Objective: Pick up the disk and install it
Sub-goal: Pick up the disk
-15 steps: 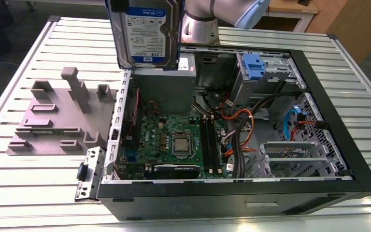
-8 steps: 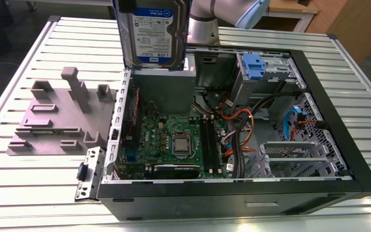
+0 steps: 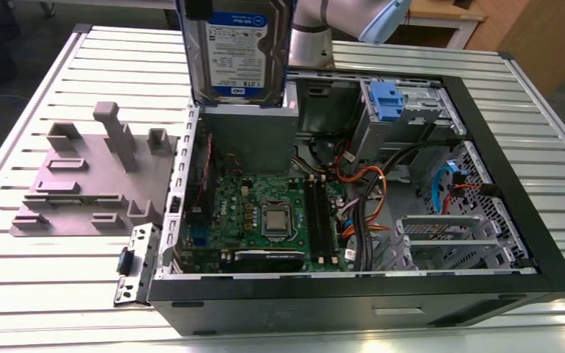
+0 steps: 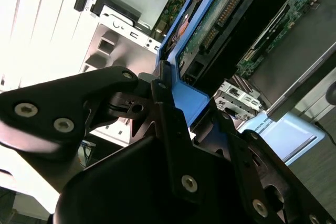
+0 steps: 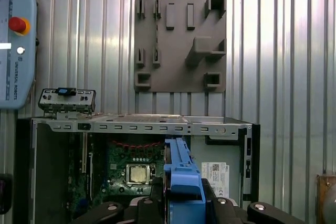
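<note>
Starting at the exterior view's left, we find the grey fixture plate (image 3: 86, 184) lying flat on the slatted table (image 3: 27, 294), well off to the side of the jaws and lower than them. Next comes the disk (image 3: 238, 51) — it hangs upright from the jaws, clear of everything around it, with its white-and-blue label turned toward the exterior camera.

The jaws are closed on the disk's end. In the second wrist view we see one finger (image 4: 170, 135) pressed against the blue carrier (image 4: 191, 100), with the drive's circuit-board side running away beyond it. In the first wrist view the same carrier (image 5: 181, 179) sits clamped between the two black fingers.

Below the jaws lies the open computer case (image 3: 547, 250). Its grey power-supply box (image 3: 253, 136) is just under the disk's lower edge, apart from it, and the green motherboard (image 3: 263, 213) lies farther down inside.

Farther toward the exterior view's right of the jaws we make out a blue latch (image 3: 385, 99) on the metal bay, a bundle of orange cables (image 3: 366, 180), and — near the case's nearer wall — a bare metal cage (image 3: 440, 235).
</note>
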You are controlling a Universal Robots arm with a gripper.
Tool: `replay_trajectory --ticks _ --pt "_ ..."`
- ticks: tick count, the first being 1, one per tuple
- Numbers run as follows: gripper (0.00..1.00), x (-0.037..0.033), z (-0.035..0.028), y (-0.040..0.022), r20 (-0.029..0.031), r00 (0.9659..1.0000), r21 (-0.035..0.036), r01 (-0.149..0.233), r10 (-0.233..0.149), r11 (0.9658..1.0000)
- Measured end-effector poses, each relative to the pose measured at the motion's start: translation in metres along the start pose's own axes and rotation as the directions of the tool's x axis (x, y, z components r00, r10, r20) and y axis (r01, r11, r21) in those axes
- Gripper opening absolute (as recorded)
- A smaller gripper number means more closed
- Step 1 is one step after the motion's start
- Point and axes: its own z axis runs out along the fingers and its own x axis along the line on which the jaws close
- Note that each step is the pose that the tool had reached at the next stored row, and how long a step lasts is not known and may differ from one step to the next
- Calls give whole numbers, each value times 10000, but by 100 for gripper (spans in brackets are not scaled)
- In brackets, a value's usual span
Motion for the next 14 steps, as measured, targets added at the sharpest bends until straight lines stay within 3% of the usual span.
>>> replay_trajectory --ticks 14 --pt "36 0 4 -70 1 10000 1 0 0 10000"
